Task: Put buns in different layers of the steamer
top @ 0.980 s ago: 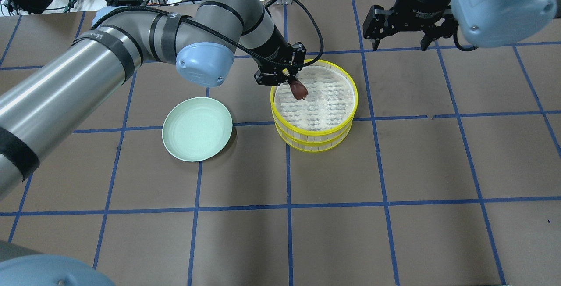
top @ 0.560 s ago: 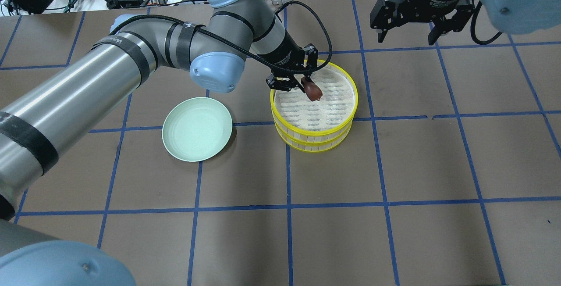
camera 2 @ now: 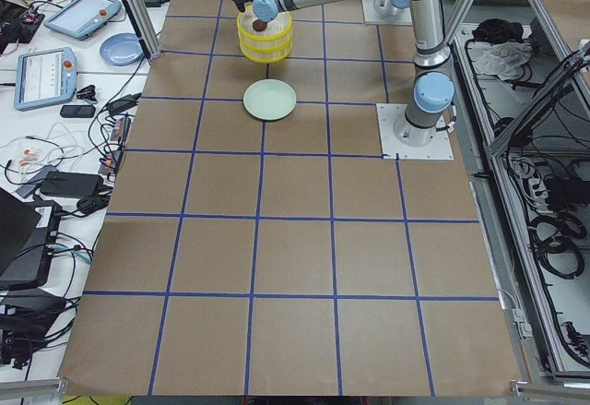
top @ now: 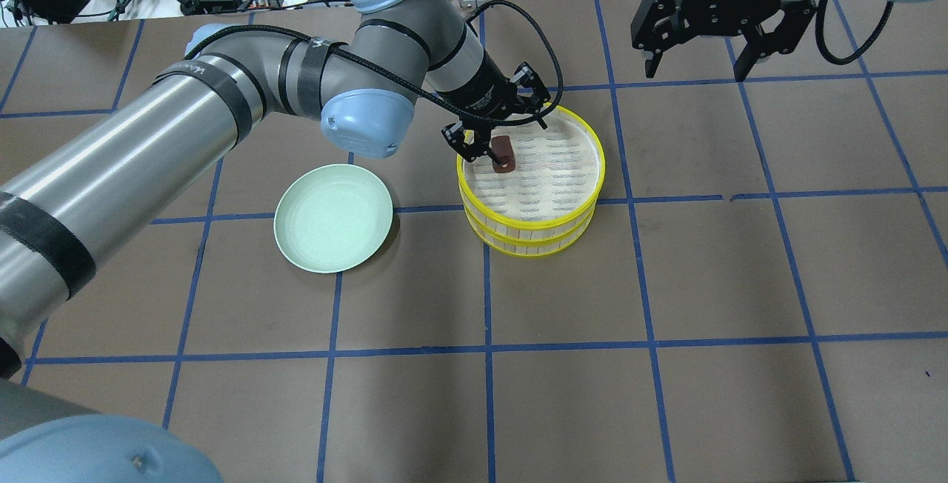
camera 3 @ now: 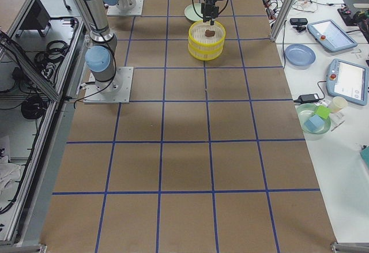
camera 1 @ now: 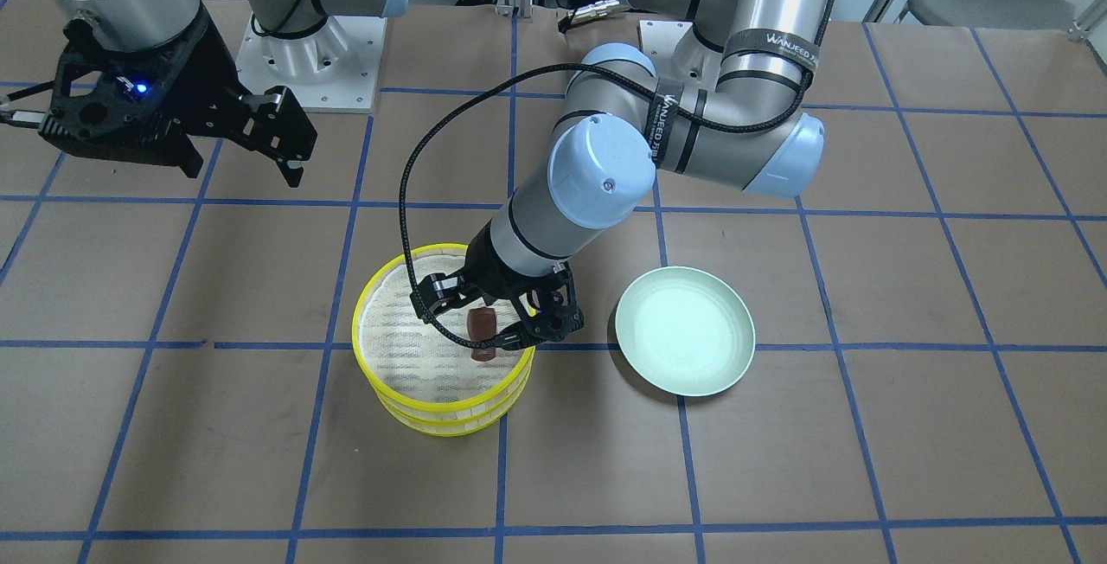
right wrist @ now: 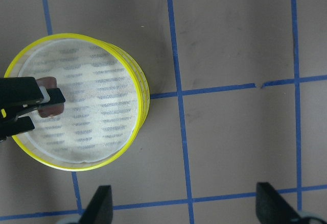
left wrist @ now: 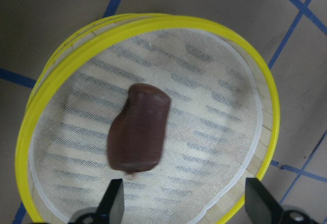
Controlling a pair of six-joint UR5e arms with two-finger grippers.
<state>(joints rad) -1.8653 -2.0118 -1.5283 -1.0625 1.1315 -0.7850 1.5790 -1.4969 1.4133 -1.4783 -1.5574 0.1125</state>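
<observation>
I'm looking into a robotics lab. The bench [camera 2: 295, 257] is papered brown and gridded in blue tape [camera 2: 259, 193], with an arm base [camera 2: 415, 133] bolted on. Aluminium framing [camera 2: 136, 13] rims it. Teach pendants [camera 2: 44, 77] and cables [camera 2: 553, 230] crowd the side tables [camera 3: 346, 126].

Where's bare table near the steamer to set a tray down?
Bare brown paper lies right of the steamer and across the whole near half. Left is tighter: the green plate sits there, and the left pincer hangs open over the brown bun on the top tray.
</observation>
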